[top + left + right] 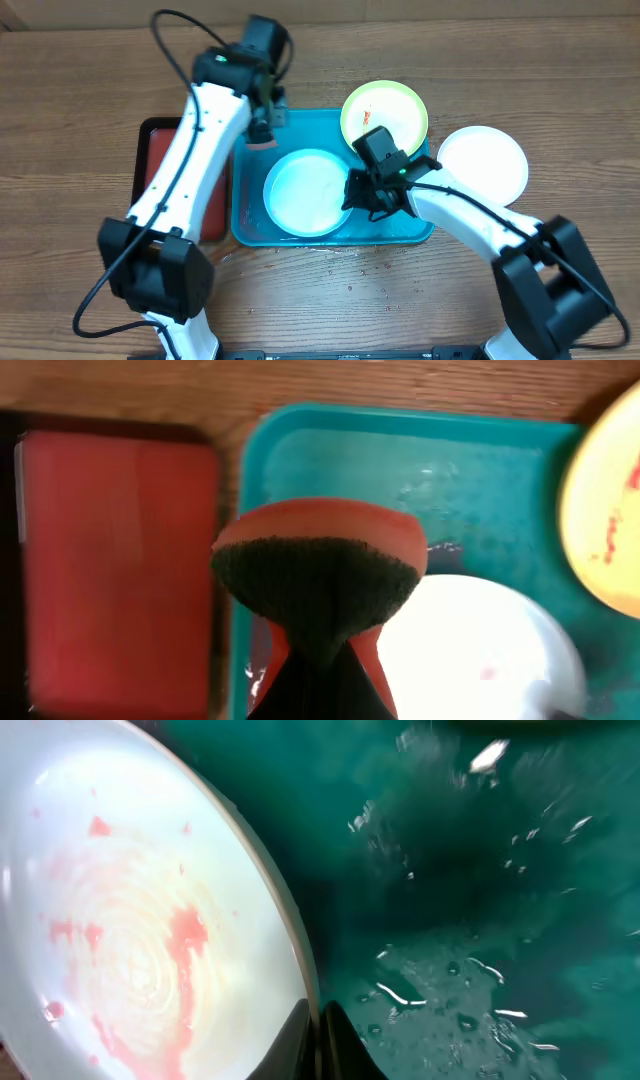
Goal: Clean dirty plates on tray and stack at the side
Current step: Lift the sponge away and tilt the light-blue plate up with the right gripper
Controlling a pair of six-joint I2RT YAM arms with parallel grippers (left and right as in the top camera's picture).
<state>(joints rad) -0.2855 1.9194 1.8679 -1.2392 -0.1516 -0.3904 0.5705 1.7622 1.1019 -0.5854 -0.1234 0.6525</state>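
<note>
The cyan-rimmed plate (308, 190) lies in the turquoise tray (415, 232), with red smears on it in the right wrist view (130, 940). My right gripper (358, 192) is shut on its right rim (318, 1038). My left gripper (262, 125) is shut on an orange sponge with a dark scrub pad (320, 565), held over the tray's far left corner (330, 450) above the plate (480, 650). The lime-green-rimmed plate (385, 115) rests on the tray's far right corner and shows red smears (610, 510). The white plate (483, 165) sits on the table right of the tray.
A smaller red tray with a black rim (160, 170) lies left of the turquoise tray, under my left arm, and also shows in the left wrist view (120, 560). The turquoise tray's floor is wet (470, 970). Wooden tabletop (90, 90) surrounds everything.
</note>
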